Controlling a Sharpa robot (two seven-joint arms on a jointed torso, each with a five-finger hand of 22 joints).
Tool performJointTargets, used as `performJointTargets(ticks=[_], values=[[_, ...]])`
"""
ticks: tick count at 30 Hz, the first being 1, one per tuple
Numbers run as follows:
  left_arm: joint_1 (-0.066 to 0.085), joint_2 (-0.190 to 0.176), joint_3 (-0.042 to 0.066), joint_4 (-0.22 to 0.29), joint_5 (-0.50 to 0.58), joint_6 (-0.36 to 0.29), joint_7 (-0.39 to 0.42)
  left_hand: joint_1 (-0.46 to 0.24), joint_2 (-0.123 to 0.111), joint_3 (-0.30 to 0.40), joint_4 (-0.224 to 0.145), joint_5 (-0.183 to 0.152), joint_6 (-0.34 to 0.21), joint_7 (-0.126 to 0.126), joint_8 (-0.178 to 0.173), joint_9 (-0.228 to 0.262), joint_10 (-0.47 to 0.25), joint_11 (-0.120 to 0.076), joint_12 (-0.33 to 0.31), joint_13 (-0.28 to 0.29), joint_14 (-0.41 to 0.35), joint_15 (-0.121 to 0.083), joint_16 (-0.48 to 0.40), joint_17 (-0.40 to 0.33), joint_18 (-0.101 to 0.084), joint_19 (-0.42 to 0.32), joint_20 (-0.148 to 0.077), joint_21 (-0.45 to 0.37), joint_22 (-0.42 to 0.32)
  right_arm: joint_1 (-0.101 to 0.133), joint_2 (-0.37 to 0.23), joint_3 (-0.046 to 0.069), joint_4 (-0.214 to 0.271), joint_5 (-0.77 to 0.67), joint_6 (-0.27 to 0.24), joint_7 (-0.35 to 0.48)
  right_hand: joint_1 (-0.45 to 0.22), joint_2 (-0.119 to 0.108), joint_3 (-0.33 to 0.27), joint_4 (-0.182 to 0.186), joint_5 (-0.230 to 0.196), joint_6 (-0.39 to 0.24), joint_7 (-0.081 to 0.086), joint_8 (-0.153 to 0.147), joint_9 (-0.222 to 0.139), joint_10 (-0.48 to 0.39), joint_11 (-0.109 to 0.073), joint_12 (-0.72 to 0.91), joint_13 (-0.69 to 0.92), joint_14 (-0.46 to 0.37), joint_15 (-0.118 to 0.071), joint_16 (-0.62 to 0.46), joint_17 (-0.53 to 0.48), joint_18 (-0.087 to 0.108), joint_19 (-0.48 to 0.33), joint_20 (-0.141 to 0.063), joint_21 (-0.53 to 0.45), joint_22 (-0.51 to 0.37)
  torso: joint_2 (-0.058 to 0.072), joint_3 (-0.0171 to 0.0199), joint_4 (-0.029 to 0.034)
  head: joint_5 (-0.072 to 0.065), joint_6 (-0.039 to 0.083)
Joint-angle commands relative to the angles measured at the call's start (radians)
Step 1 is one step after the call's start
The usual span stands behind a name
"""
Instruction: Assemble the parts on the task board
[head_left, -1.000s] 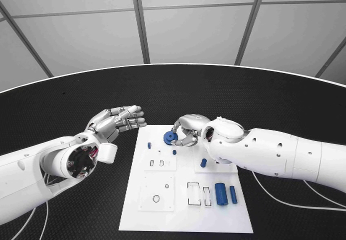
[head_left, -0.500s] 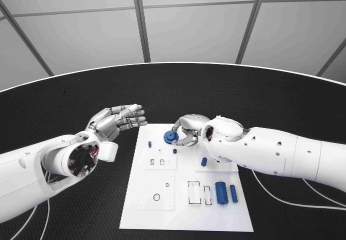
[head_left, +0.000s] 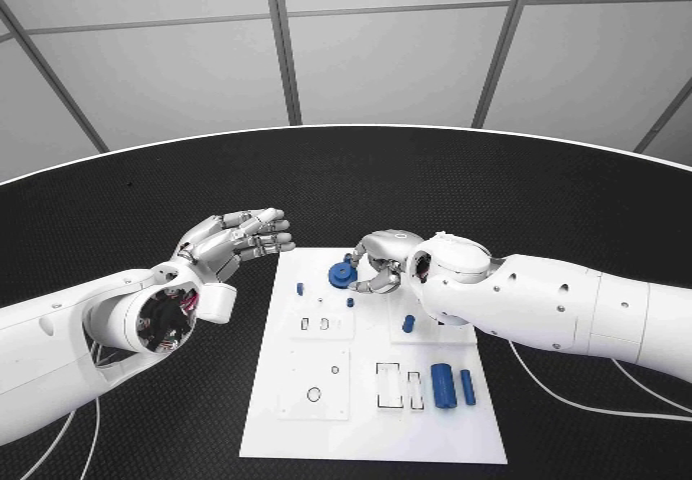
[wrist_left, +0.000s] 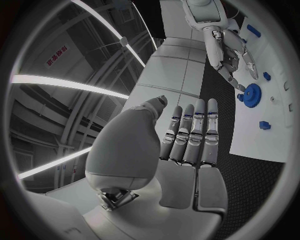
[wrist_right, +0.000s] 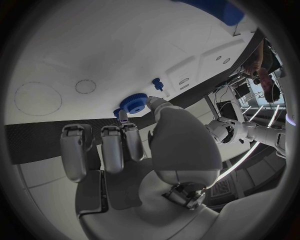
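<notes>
While the left hand (head_left: 231, 243) hovers beside the task board (head_left: 346, 425), fingers straight, close together and holding nothing, the right hand (head_left: 378, 262) pinches a blue gear (head_left: 340, 275) between its fingertips (wrist_right: 122, 116) over the board's far end.

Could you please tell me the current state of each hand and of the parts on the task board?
left hand: empty, fingers close together, raised beside the board.
right hand: fingertips on the blue gear.
blue gear: on the task board, near its far edge.
two blue cylinders: lying side by side on the board.
</notes>
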Motion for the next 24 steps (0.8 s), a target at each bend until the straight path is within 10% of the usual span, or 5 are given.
performJointTargets(ticks=[1, 11, 24], values=[[0.0, 0.0, 0.0, -0.001, 0.0, 0.0, 0.0, -0.007, -0.002, 0.006, 0.002, -0.007, -0.003, 0.025, -0.006, -0.001, 0.002, 0.002, -0.006, 0.0, -0.003, 0.001, -0.006, 0.001, 0.012, 0.005, 0.001, 0.004, -0.001, 0.0, -0.009, 0.0, 0.009, 0.0, -0.038, 0.005, 0.006, 0.0, 0.005, -0.001, -0.003, 0.008, -0.002, 0.003, 0.0, 0.03, -0.008, 0.005, 0.184, 0.1, -0.009, 0.004, 0.248, -0.015, 0.106, -0.009, 0.003, 0.263, 0.0, 0.0003, 0.0, -0.003, 0.005], [0.0, 0.007, 0.0, -0.015, 0.0, 0.006, 0.001, -0.007, -0.002, 0.006, 0.002, -0.007, -0.003, 0.025, -0.006, -0.001, 0.002, 0.002, -0.006, 0.0, -0.003, 0.001, -0.006, 0.001, 0.012, 0.005, 0.001, 0.004, -0.001, 0.0, -0.148, -0.001, 0.107, 0.188, -0.244, 0.158, 0.042, -0.014, 0.04, -0.016, -0.004, 0.042, -0.002, 0.006, -0.007, 0.032, -0.009, 0.006, 0.185, 0.098, -0.015, 0.001, 0.24, -0.015, 0.106, -0.017, 0.003, 0.263, -0.005, 0.0001, -0.007, -0.009, 0.017], [-0.001, 0.026, 0.0, -0.035, 0.0, 0.021, 0.003, -0.008, -0.004, 0.008, 0.002, -0.007, -0.003, 0.025, -0.006, -0.001, 0.003, 0.002, -0.007, 0.0, -0.003, 0.001, -0.006, 0.002, 0.012, 0.005, 0.001, 0.004, -0.001, 0.0, -0.392, -0.002, 0.144, 0.471, -0.297, 0.377, 0.16, -0.071, 0.078, -0.084, -0.059, 0.108, -0.014, 0.03, -0.015, 0.028, -0.02, -0.001, 0.178, 0.097, -0.029, -0.002, 0.233, -0.015, 0.106, -0.029, 0.003, 0.263, -0.016, 0.0095, -0.0271, -0.032, 0.04]])
